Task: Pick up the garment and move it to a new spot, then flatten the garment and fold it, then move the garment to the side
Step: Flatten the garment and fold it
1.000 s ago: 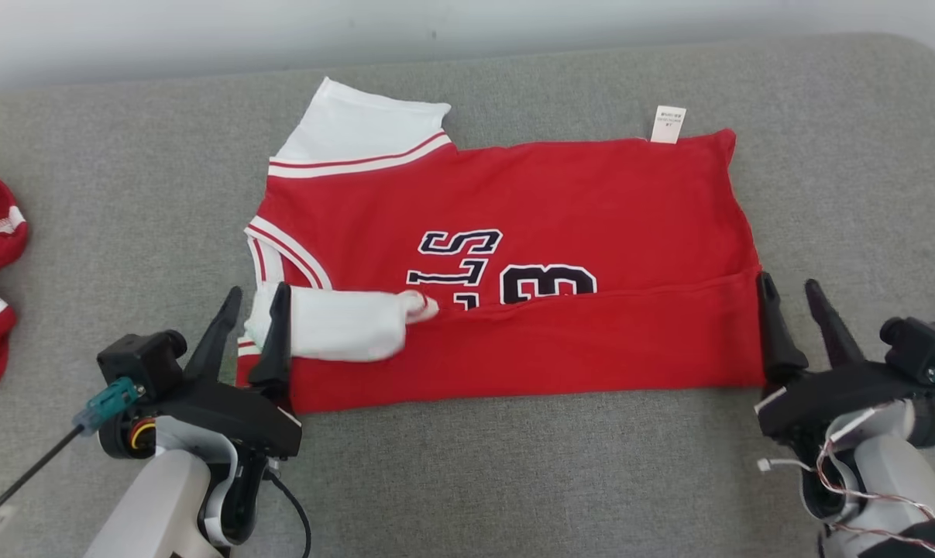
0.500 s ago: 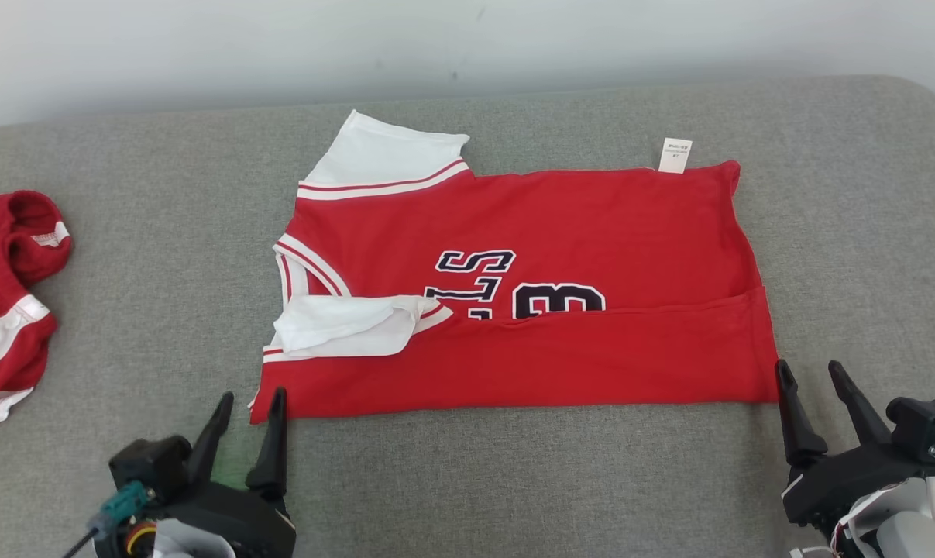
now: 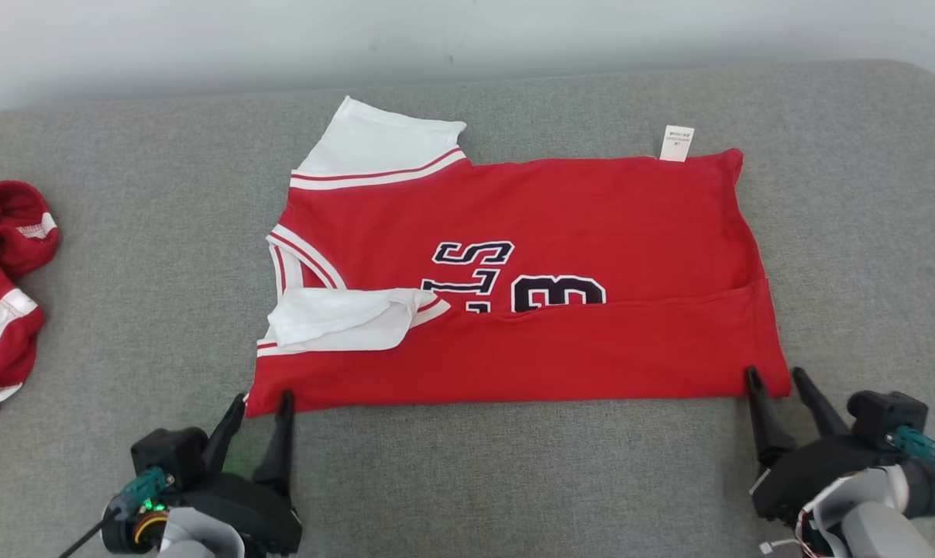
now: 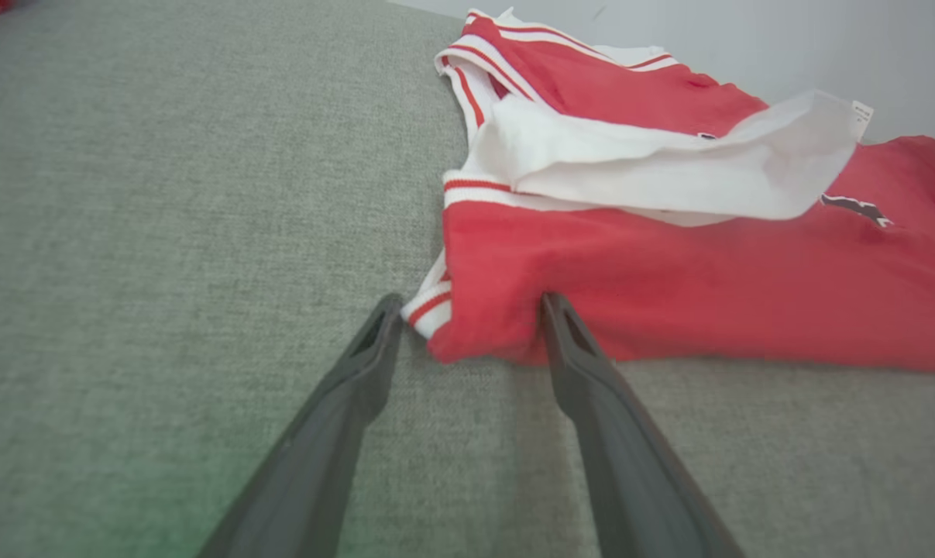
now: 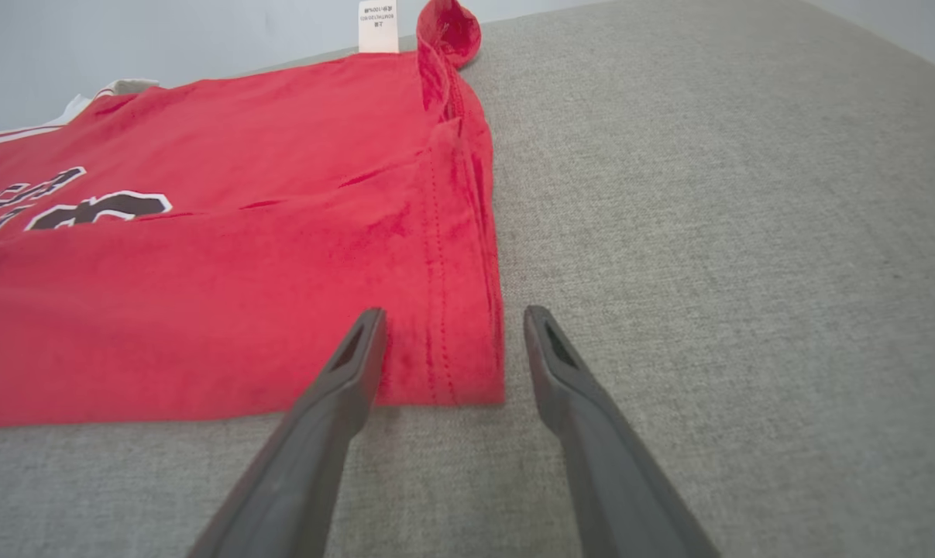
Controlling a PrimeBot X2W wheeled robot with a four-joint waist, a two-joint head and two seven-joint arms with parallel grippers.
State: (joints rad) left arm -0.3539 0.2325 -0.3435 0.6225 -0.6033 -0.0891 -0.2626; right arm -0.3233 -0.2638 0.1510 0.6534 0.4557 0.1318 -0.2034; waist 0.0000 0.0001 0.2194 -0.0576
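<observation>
Left wrist view: the left gripper (image 4: 471,310) sits low over the grey padded surface (image 4: 165,232) with its jaws wide. The near left corner of the jersey (image 4: 668,271) lies at the tips, and contact cannot be told.
Right wrist view: the right gripper (image 5: 455,318) also has its jaws wide. They straddle the jersey's near right corner with the hem seam between the tips, and nothing is pinched.
Change, grippers: a second ago the left jaws were up at the white sleeve (image 3: 335,325) and the right jaws at the end of the folded band (image 3: 552,353). Both have since come down to the near edge.
Change, camera: the head view has shifted, so the jersey's apparent drift is not its own.
Folded band: the near strip lies turned over the body and covers the lower part of the lettering. Its edge is slightly wavy.
White sleeve: it lies loose and rumpled on the band's left end.
Jersey body: it is flat at mid-surface, with the collar to the robot's left.
Far edge: the second sleeve (image 3: 382,143) and the care label (image 3: 676,143) stick out unfolded.
Other garment (image 3: 2,294): a red-and-white heap at far left, well apart.
Meaning: the first lengthwise fold looks laid. The jaws seem placed to regrasp the near corners, and the loose sleeve may slip on the next turn.
</observation>
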